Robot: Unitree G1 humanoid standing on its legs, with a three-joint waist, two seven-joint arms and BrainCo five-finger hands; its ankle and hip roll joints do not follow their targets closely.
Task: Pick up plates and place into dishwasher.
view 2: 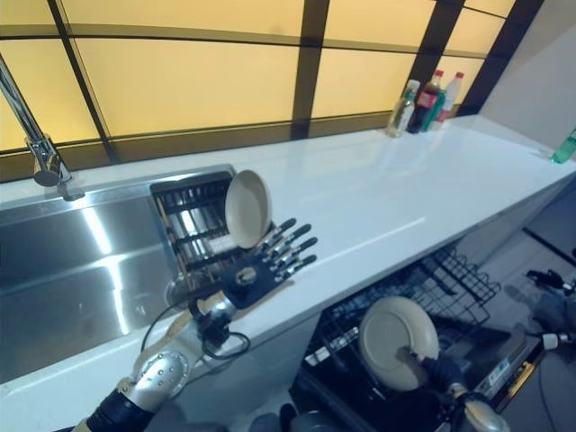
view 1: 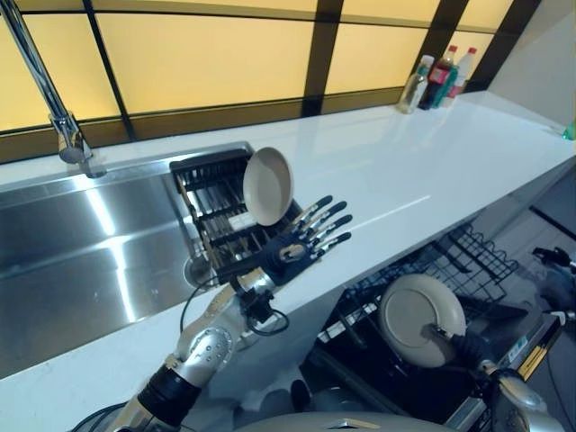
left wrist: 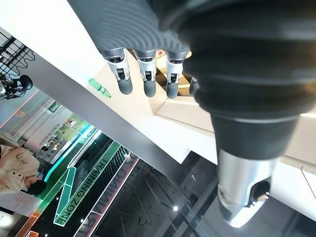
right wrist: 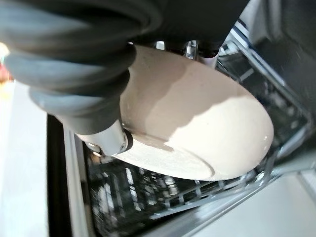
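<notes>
Two cream plates show. Largest, the white counter [view 1: 423, 171] spans the view, the steel sink [view 1: 81, 243] at nine o'clock. At five o'clock, over the dishwasher rack [view 1: 468, 261], the right hand [view 1: 463, 346] clasps one plate [view 1: 418, 317]. The other plate [view 1: 268, 185] stands in the drying rack [view 1: 211, 202] beside the spread-fingered, empty left hand [view 1: 301, 243].

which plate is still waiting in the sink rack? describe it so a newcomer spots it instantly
Start at the steel sink and go to the dark dish rack at its counter-side end. The cream plate stands on edge there, just beyond the open left robot hand. The other plate is lower, over the dishwasher rack, held by the right robot hand.
</notes>
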